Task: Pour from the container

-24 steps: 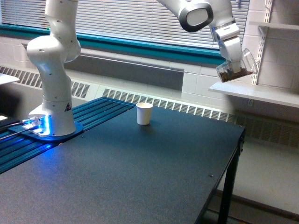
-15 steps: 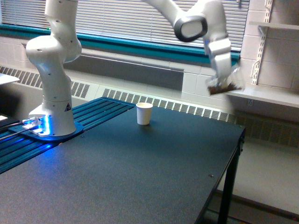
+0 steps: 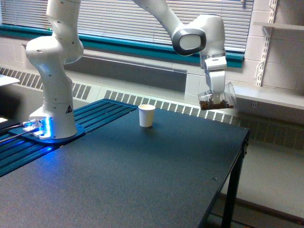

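Container (image 3: 217,100): small clear plastic cup, see-through wall, dark brown granular bits heaped in its lower part, held in the air above the far edge of the worktop (image 3: 142,175), at about 2 o'clock in the exterior view. Cup is tilted, long axis leaning off vertical, mouth toward roughly 1–2 o'clock, base toward 7–8 o'clock; exact angle hard to read, cup is small and clear. Claw (image 3: 216,95) comes down from 12 o'clock and pinches the container by its upper wall; fingers mostly lost against the cup, so spread is only as wide as the cup. Arm (image 3: 197,40): glossy white rounded shells, dark grey joint cap, base column at 9 o'clock on a blue-lit mount. White paper cup (image 3: 146,115): opaque, tapered, upright, mouth up, on the worktop at 9 o'clock of the container, well apart and lower. Worktop: matte dark, finely speckled, flat, square corner at 3 o'clock, black legs. Behind: slatted blinds, teal sill, white shelf (image 3: 266,95) at 3 o'clock of the container.
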You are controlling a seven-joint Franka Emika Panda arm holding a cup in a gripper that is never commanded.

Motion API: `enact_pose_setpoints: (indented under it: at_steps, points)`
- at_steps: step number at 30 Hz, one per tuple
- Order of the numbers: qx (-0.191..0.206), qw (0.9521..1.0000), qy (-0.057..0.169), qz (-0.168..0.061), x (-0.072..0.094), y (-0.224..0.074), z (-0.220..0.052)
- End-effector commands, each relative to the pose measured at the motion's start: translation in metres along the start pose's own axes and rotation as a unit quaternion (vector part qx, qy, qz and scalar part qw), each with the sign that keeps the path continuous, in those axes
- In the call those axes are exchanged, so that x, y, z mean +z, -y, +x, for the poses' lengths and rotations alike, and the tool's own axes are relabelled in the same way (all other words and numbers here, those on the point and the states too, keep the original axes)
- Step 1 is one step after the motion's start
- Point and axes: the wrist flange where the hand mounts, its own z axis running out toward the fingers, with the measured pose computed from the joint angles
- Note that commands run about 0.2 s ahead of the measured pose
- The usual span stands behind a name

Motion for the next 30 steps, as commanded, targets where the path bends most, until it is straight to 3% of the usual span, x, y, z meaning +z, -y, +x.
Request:
enact_pose_setpoints:
  at_steps: [1,17,30]
  points:
    - [-0.005,0.9999,-0.013,-0.005,-0.010,0.008,-0.020]
    - [-0.033,0.9988,-0.027,-0.024,-0.018,0.027,-0.095]
    - [-0.034,0.9981,-0.035,-0.039,-0.028,0.029,-0.146]
